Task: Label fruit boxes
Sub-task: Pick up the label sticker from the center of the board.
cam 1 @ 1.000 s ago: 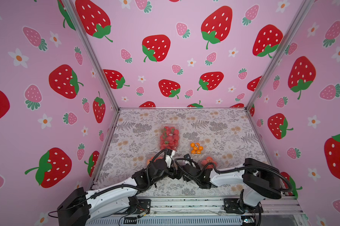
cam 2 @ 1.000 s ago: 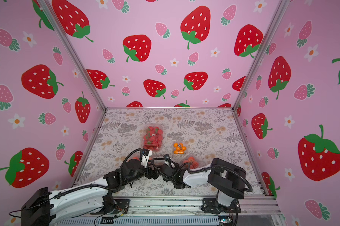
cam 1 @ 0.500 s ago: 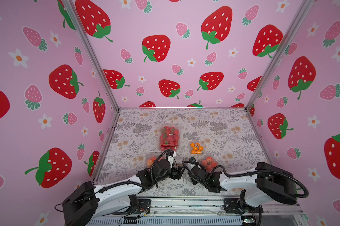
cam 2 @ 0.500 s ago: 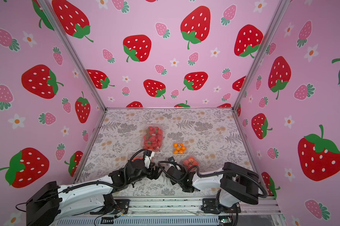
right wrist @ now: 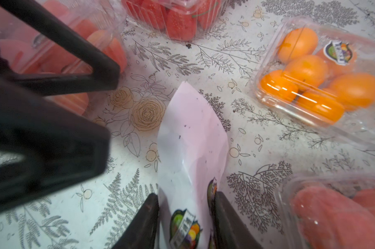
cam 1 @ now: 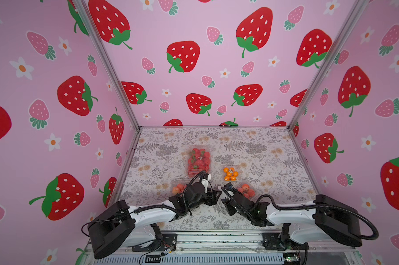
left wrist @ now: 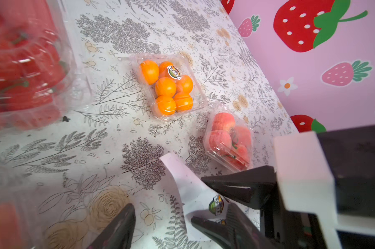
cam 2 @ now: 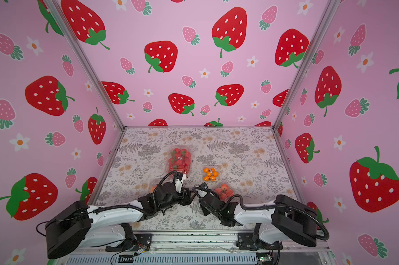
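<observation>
Four clear fruit boxes stand on the floral table. The strawberries (cam 1: 198, 160) are farthest, the oranges (cam 1: 231, 174) to their right, the small peach-pink box (cam 1: 246, 191) nearer. My left arm partly hides the large peach-pink box (cam 1: 178, 188). Both grippers meet low between the two peach boxes. The right gripper (right wrist: 185, 212) is shut on the curled white sticker sheet (right wrist: 191, 133), whose far end points toward the strawberries. My left gripper (left wrist: 161, 213) is open, with its fingertips just clear of the sheet's (left wrist: 180, 179) edge.
Round labels sit on the lids of the strawberry box (cam 1: 200, 157) and the orange box (left wrist: 173, 72). Pink strawberry-print walls close in the table on three sides. The arm bases stand on a metal rail (cam 1: 217, 238) at the front edge.
Both grippers' jaws have narrowed. The right arm's elbow has swung out to the right and the left gripper has settled lower over the table's front middle.
</observation>
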`<state>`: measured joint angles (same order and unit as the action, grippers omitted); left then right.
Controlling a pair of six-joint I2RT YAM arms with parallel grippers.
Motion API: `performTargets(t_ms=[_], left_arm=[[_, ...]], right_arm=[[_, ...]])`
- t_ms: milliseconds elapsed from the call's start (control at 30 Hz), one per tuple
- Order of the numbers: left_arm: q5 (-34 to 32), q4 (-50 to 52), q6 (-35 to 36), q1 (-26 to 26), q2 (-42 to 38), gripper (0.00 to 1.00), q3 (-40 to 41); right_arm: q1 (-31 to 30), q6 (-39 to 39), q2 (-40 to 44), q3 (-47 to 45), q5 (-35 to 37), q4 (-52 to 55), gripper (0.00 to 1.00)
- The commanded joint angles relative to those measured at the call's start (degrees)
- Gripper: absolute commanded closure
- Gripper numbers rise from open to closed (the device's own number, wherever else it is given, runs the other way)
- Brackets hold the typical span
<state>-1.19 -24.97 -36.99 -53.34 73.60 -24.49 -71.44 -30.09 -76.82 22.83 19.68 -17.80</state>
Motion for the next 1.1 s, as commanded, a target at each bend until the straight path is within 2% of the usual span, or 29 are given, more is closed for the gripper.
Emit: performTargets(t_ms=[0, 100, 233, 400, 567, 667, 767, 833, 900, 967, 1067], left_arm=[[1.6, -5.6, -1.4, 0.4, 2.8, 0.24, -1.9], [3.4, -6.7, -1.7, 0.6, 4.8, 0.24, -3.2], [2.5, -6.6, -2.3, 0.6, 5.2, 0.25, -3.3], [3.3, -8.9, -3.1, 0.8, 7.0, 0.34, -3.2], [6.4, -12.2, -3.6, 0.9, 9.3, 0.51, -4.2], [6.3, -11.9, -3.3, 1.0, 9.8, 0.74, -4.7], [7.6, -12.2, -3.8, 1.1, 11.6, 0.99, -5.8], [8.7, -13.0, -4.3, 1.5, 12.8, 1.0, -6.3], [10.3, -12.9, -4.4, 2.0, 13.1, 1.0, -6.7], [10.7, -12.2, -3.9, 2.5, 12.5, 1.0, -7.1], [9.7, -8.6, -1.6, 2.8, 10.1, 1.0, -8.3]], right_arm=[[0.2, 1.3, 1.8, -1.3, -2.5, -3.9, 0.56], [0.2, 1.5, 2.5, -2.2, -3.7, -5.7, 0.57], [0.3, 1.3, 3.4, -3.0, -3.7, -6.0, 0.57], [0.2, 1.2, 4.8, -4.2, -4.2, -7.7, 0.57], [0.2, 1.5, 4.4, -4.4, -5.0, -8.9, 0.57], [0.2, 1.6, 4.2, -4.6, -4.6, -9.3, 0.56], [0.3, 1.6, 3.2, -4.5, -3.9, -9.3, 0.5], [0.3, 1.6, 2.8, -4.5, -3.4, -9.3, 0.45], [0.6, 1.7, 2.9, -4.5, -2.7, -8.7, 0.28], [1.0, 1.6, 4.0, -4.5, -1.7, -7.6, 0.17], [2.4, 2.6, 9.0, -4.9, -0.7, -4.3, 0.07]])
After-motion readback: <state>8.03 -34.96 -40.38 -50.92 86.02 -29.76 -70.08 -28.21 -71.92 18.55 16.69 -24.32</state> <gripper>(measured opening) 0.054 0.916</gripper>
